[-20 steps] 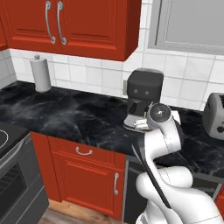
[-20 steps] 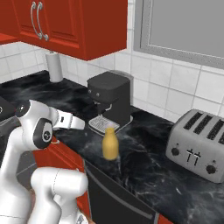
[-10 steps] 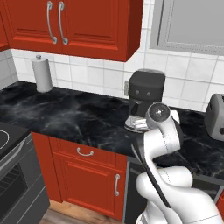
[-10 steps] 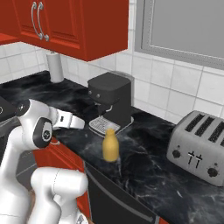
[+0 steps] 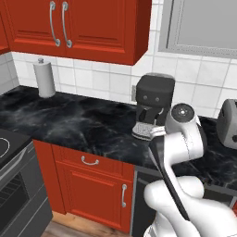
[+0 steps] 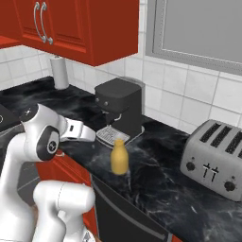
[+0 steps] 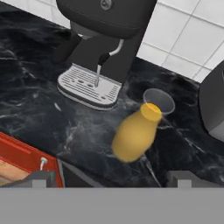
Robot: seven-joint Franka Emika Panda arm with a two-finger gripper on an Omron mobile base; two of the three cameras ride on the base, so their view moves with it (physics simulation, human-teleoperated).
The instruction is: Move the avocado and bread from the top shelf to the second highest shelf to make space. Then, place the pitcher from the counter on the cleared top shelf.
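Landmark for this entry: the black coffee machine [image 6: 119, 109] standing on the counter [image 6: 160, 184] against the white tiled wall.

Pitcher [image 6: 119, 156]: yellow-orange, upright on the black marble counter, just in front of the coffee machine's silver drip tray [image 6: 112, 134] and slightly to its right in the right base view. Not touching the tray; a strip of bare counter shows between them. In the hand view the pitcher [image 7: 136, 131] sits right of and below the tray [image 7: 89, 85], with its yellow neck pointing up and to the right.

Gripper [image 7: 109, 179]: two dark finger tips show at the bottom of the hand view, set wide apart, with nothing between them. They hang on the near side of the pitcher and are not in contact with it.

Arm: the forearm reaches from the white shoulder toward the coffee machine, ending short of the drip tray in the right base view.

Surroundings, relative to the coffee machine:
- Silver toaster [image 6: 213, 158], well to the right on the same counter, apart from the pitcher.
- Paper towel roll [image 5: 45, 78], far to the left, against the wall.
- Red upper cabinet [image 5: 83, 25] with silver handles above and left.
- Grey-framed panel [image 6: 198, 28] above and right.
- Red lower cabinet fronts [image 5: 95, 190] below the counter edge; stove corner [image 5: 9, 152] at far left.

Obstructions: the coffee machine body and tray stand close behind the pitcher; the toaster is clear of it. Counter around the pitcher's near side is bare.
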